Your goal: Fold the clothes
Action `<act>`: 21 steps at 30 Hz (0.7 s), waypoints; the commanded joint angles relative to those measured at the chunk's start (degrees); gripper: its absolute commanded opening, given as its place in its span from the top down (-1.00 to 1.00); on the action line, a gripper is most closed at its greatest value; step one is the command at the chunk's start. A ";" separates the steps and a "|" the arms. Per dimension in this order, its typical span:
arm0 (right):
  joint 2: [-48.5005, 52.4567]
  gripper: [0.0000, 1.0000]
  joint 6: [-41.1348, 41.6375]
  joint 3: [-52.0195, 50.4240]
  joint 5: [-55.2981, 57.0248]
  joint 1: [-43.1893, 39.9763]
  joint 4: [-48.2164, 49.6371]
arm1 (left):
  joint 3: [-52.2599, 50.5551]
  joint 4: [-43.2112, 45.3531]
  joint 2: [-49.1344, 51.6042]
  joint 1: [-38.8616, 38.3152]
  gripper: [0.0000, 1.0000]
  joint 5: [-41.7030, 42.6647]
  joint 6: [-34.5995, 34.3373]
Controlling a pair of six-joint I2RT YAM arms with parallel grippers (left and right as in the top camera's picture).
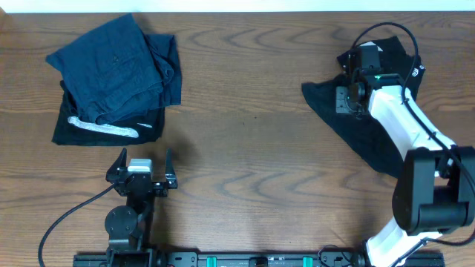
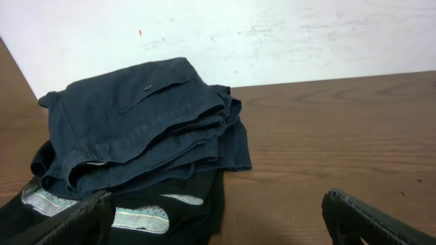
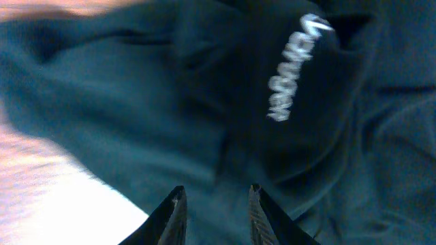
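black top [image 1: 369, 144] sits crumpled at the bench's [image 1: 260, 148] right edge near the back corner, my right claw [image 3: 215, 196] is over it with jaws half closed, can't tell if it's pinching cloth, left claw [image 1: 144, 163] is wide open and empty near the front edge.

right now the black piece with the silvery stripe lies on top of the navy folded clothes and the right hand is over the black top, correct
Not quite: the left wrist view shows the navy folded clothes lying on top of the black piece with the silvery stripe, not under it. The right hand is over the black top.
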 commanded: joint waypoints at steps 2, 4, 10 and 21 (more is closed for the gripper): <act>2.27 0.38 1.11 -0.17 4.17 -2.25 1.25 | -0.81 -2.12 -0.37 -0.33 -0.96 0.81 -0.04; 2.78 0.36 1.11 -0.17 4.35 -2.93 1.75 | -0.81 -2.12 -0.37 -0.33 -0.96 0.81 -0.04; 3.43 0.25 1.31 -0.17 1.27 -4.39 2.29 | -0.81 -2.12 -0.37 -0.33 -0.96 0.81 -0.07; 3.43 0.21 3.67 4.44 -5.95 -4.33 -1.86 | -0.81 -2.12 -0.37 -0.33 -0.96 0.81 -0.04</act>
